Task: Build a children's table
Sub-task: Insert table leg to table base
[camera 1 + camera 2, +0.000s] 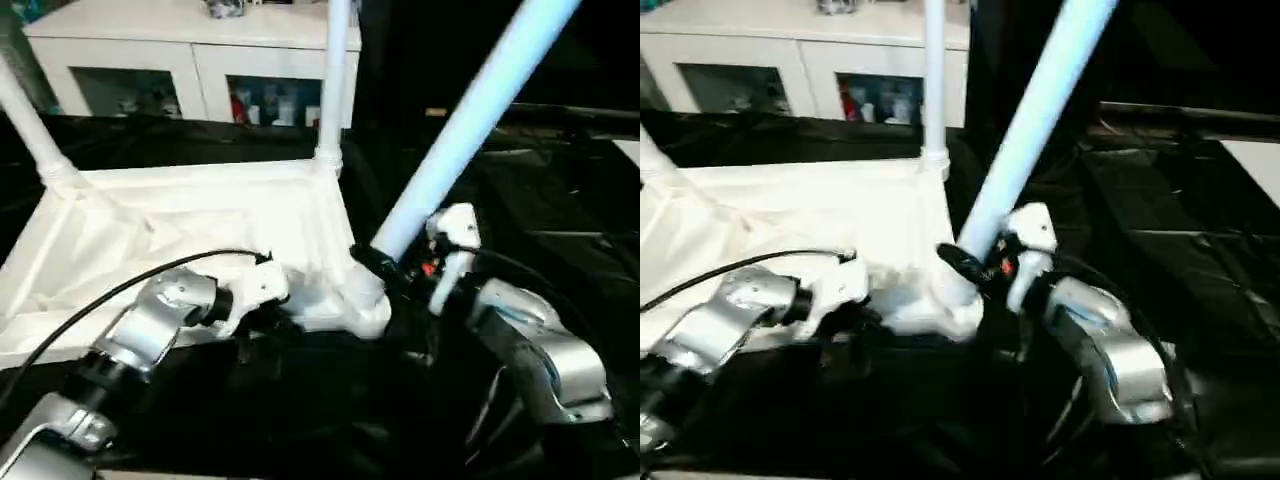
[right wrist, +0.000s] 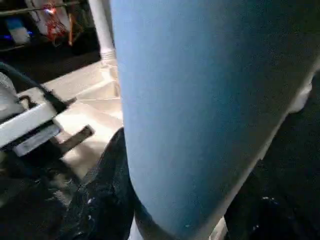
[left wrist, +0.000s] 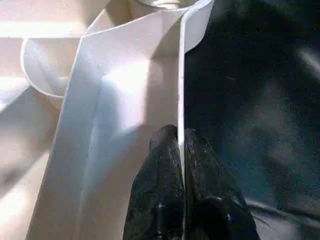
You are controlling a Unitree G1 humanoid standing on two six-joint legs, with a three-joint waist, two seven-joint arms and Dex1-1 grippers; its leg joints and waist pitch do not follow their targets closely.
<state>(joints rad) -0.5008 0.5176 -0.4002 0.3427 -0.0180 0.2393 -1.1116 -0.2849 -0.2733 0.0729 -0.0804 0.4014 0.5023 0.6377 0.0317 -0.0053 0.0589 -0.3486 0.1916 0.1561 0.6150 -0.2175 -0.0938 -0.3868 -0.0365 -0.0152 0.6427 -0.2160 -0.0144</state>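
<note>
Nearest to me, the two silver forearms reach in over a black-covered tabletop. The left pincer sits at about seven o'clock in the head view, its black fingers pressed together on the thin near wall of the table top, the white edge nipped between them. A black cable arcs back over that forearm.

At about four o'clock, the right pincer is clamped round the foot of a tilted leg, one dark finger on either side of the tube just above where it meets the near corner socket. That leg leans up toward one o'clock and is not upright in the socket.

The table top itself lies upside down in the middle of the scene, ribbed underside facing up, spreading from the centre out toward nine o'clock. At its far corner, around twelve o'clock, a second leg stands straight up from its socket. A third leg rises from the corner at ten o'clock, slanting out of the frame.

Beyond the tabletop, at eleven o'clock, stands a white cabinet with glazed doors and small coloured items behind them.
</note>
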